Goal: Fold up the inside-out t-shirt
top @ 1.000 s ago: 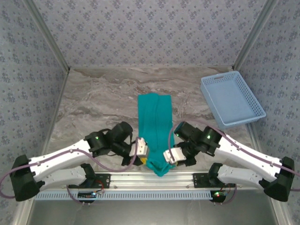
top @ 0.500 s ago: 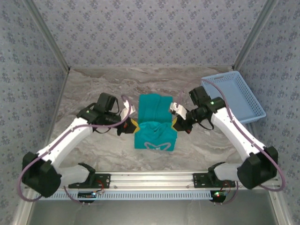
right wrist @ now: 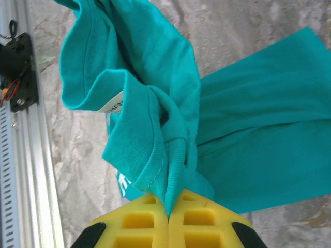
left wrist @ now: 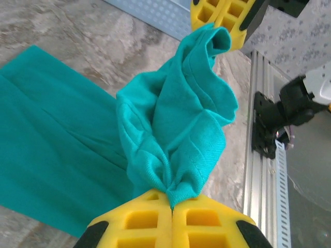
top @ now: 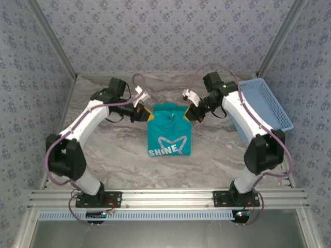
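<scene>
Both claws are closed: the left gripper (left wrist: 171,207) and the right gripper (right wrist: 168,205) each pinch a bunched corner of cloth. On the table (top: 103,150), far centre, the inside-out t-shirt (top: 169,135) lies doubled, print up. Its raised edge is held between them, probably to lay the fold square. A small white tag (right wrist: 113,106) sits beside the right grip, lettering unreadable.

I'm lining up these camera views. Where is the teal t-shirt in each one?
Top external: t-shirt at the table's centre.
Left wrist: t-shirt across left and centre, bunched.
Right wrist: t-shirt from top left to right, bunched at centre.
Shared landmark: metal rail at the table's near edge.
</scene>
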Robot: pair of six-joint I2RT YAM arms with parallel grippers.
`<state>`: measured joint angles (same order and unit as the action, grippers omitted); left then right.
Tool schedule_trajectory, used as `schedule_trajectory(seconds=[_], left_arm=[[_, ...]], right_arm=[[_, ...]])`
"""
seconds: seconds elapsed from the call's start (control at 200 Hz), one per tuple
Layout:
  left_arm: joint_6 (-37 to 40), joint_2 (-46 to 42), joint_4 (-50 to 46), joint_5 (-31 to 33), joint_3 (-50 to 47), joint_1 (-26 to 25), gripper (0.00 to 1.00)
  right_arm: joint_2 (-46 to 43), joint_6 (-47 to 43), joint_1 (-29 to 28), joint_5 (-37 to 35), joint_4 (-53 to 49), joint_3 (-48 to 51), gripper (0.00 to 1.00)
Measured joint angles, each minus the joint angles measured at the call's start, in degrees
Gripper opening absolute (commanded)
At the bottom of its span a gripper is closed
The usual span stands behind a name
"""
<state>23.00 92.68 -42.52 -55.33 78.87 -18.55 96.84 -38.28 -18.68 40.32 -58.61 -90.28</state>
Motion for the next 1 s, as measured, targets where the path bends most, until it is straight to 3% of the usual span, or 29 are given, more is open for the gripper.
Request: schedule_trajectory(seconds=[0.175, 0.41, 0.455, 0.475, 0.505, 0.54, 0.57, 0.58, 0.585, 0.605, 0.82, 0.999], left_arm=[[-0.11, 12.07, -0.74, -1.07, 10.08, 1.60, 0.00], [-4.74, 31.39, -0.85, -1.03, 26.51, 1.97, 0.12], [-6.14, 35.98, -0.83, -0.59, 31.10, 2.05, 0.28], [-7.50, 37.55, -0.94, -0.42, 32.87, 2.05, 0.30], [-8.90, 40.17, -0.94, 0.35, 35.78, 2.05, 0.31], [-10.51, 43.04, -0.96, 1.46, 38.93, 2.05, 0.34], [-11.61, 45.05, -0.83, 2.36, 41.05, 2.14, 0.54], [-12.20, 45.59, -0.79, 2.69, 41.66, 2.16, 0.84], [-12.31, 46.03, -0.66, 2.93, 42.03, 2.19, 0.92], [-13.09, 46.88, -0.48, 3.39, 42.84, 2.25, 0.99], [-21.03, 49.20, 3.87, 7.41, 44.57, 4.20, 1.00], [-24.41, 41.62, 10.51, 16.02, 36.92, 5.22, 1.00]], right_arm=[[10.45, 0.22, 2.84, 0.00, -0.79, -8.33, 0.00], [24.59, 3.61, 5.90, -0.02, 0.76, -16.87, 0.00], [27.12, 4.52, 6.32, -0.04, 1.05, -18.49, 0.00], [28.17, 4.90, 6.47, -0.11, 1.22, -19.32, 0.00], [29.62, 5.60, 6.69, -0.44, 1.60, -20.31, 0.06], [31.10, 6.51, 6.91, -0.98, 2.16, -21.35, 0.20], [32.22, 7.98, 7.06, -1.86, 2.97, -21.94, 0.29], [32.46, 8.09, 7.10, -2.19, 3.23, -22.03, 0.29], [32.72, 8.61, 7.13, -2.47, 3.52, -22.08, 0.30], [33.22, 9.35, 7.21, -3.21, 4.22, -22.25, 0.30], [34.95, 19.78, 9.25, -12.13, 12.87, -21.03, 0.35], [29.92, 29.29, 10.54, -23.50, 21.35, -13.22, 0.41]])
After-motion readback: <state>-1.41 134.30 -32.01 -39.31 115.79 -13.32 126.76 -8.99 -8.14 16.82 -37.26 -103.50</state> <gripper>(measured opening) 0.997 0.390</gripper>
